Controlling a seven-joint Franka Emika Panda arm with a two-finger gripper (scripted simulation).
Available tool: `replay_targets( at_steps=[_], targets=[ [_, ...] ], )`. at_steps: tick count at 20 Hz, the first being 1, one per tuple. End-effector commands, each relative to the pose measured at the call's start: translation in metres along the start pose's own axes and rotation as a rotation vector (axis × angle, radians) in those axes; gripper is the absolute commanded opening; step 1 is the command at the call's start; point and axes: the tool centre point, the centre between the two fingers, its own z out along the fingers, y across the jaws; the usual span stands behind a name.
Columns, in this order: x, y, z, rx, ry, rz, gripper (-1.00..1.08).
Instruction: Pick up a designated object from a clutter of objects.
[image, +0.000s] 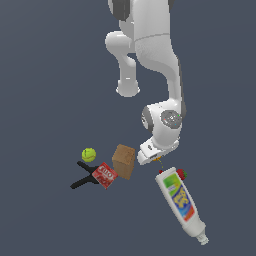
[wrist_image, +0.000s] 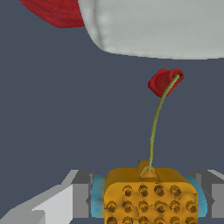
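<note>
Pinching the designated object (wrist_image: 150, 192) from both sides, the gripper (wrist_image: 148, 199) has its jaws drawn in until the blue pads (wrist_image: 98, 197) sit flush against the flanks of the yellow-orange studded body, with grey fingers (wrist_image: 81, 197) backing each pad. From the top of that body a thin green-yellow stem curves away to a small dark-red end, which hangs free and touches nothing. Beyond it the wrist view shows the base of the white bottle (wrist_image: 162, 26) and, beside it, a piece of the red strawberry (wrist_image: 54, 13). In the exterior view the gripper (image: 156, 159) is low, just above the bottle's (image: 181, 200) near end, with the strawberry (image: 181, 174) tucked against that bottle; the held item is barely a speck under the hand. Toward the exterior view's left sit the brown cardboard box (image: 124, 161), the red packet (image: 105, 174), the black crossed-handled tool (image: 82, 180) and the tennis ball (image: 89, 154).
</note>
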Motion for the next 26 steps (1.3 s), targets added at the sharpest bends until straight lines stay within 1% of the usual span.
replay_targets(
  at_steps=[1, 7, 13, 18, 26],
  targets=[
    [0.0, 0.001, -0.002, 0.0, 0.001, 0.0, -1.0],
    [-0.005, 0.007, -0.02, 0.0, 0.001, 0.0, -1.0],
    [-0.014, 0.021, -0.057, -0.001, 0.001, 0.0, -1.0],
    [-0.025, 0.037, -0.102, -0.001, 0.001, 0.0, -1.0],
    [-0.045, 0.069, -0.194, 0.001, 0.002, -0.001, -1.0]
  ],
)
